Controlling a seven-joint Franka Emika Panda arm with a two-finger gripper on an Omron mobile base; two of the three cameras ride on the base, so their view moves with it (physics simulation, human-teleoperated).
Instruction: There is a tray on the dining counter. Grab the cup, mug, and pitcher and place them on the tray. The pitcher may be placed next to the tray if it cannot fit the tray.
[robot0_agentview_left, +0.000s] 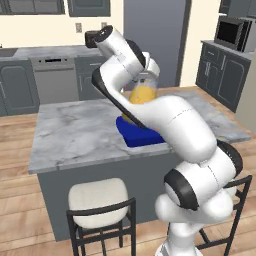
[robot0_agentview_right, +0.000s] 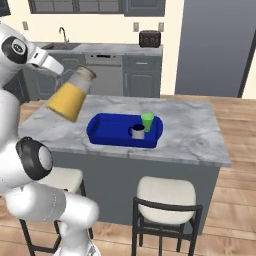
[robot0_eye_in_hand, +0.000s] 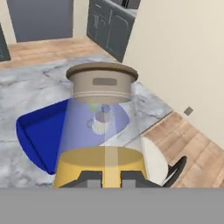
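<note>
Grey-veined white marble surface of the kitchen island carries our royal-blue rectangular tray. Inside it, toward three o'clock, we see the bright green tapered cup just beside the pale navy-rimmed mug. Our claw is clamped on the tilted yellow-orange pitcher, held aloft at the tray's nine o'clock.

No text, label, brand, number or sign can be read anywhere in these pictures. The appliances, cabinets and vessels carry no legible marking.
</note>
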